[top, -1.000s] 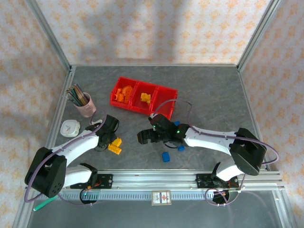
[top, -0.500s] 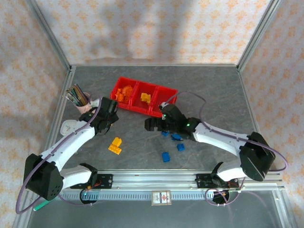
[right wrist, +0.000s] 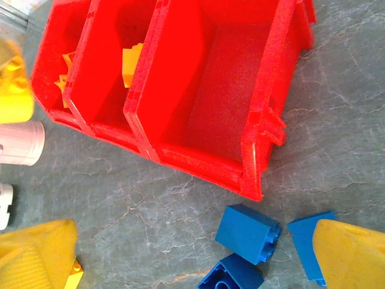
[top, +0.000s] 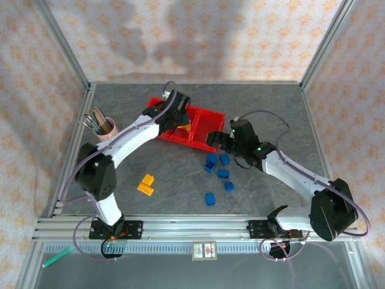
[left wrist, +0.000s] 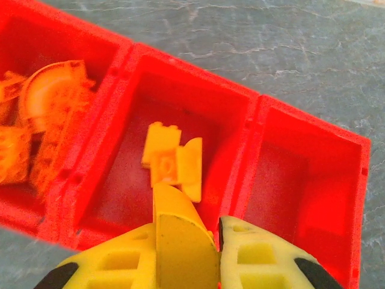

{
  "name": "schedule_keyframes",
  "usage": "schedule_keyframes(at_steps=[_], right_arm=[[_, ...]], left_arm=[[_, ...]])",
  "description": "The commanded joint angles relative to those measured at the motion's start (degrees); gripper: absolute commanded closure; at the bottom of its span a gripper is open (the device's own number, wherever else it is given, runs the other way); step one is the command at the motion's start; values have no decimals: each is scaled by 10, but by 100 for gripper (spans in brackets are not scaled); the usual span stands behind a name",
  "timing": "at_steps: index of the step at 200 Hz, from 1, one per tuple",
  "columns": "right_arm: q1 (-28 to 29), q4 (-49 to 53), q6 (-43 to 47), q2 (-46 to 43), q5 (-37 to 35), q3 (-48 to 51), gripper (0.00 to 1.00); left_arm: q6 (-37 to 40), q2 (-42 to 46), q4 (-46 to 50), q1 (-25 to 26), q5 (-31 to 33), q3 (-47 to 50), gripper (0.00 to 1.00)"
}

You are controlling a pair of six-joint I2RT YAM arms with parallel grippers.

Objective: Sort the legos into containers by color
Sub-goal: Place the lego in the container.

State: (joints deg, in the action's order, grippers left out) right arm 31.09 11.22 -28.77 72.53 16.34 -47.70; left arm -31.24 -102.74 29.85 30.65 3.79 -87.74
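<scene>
Left hand [left wrist: 187, 260] tight around a yellow lego [left wrist: 175, 224], long axis toward the middle bin [left wrist: 198, 75].

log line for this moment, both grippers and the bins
left gripper: shut on yellow brick over middle bin | right gripper: open, by blue bricks | right bin: empty

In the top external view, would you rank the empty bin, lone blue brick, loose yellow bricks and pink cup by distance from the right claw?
Right claw:
1. Empty bin, beside it.
2. Lone blue brick, nearer the bases.
3. Yellow bricks, left.
4. Pink cup, far left.
</scene>
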Motion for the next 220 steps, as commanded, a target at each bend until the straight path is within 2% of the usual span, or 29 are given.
schedule_keyframes(at_steps=[1, 43, 64, 93, 126, 153, 182, 220], right_arm=[[-11, 11, -4, -20, 10, 11, 0], [-19, 16, 1, -21, 11, 15, 0], [-21, 14, 2, -18, 13, 14, 0], [-21, 14, 3, -15, 19, 9, 0], [-22, 20, 7, -19, 17, 2, 0], [-22, 27, 8, -27, 17, -2, 0], [-22, 31, 13, -38, 23, -5, 0], [-20, 34, 20, -43, 39, -5, 0]], left_arm=[[57, -46, -15, -3, -24, -61, 79], [80, -154, 9, -4, -37, -158, 78], [80, -191, 24, -6, -22, -186, 76], [89, -210, 18, -13, -7, -202, 72], [92, -220, 25, -21, -24, -219, 65], [98, -212, 42, -22, -21, -232, 58], [97, -181, 65, -23, -8, -230, 58], [74, -75, 41, -22, -16, -119, 57]])
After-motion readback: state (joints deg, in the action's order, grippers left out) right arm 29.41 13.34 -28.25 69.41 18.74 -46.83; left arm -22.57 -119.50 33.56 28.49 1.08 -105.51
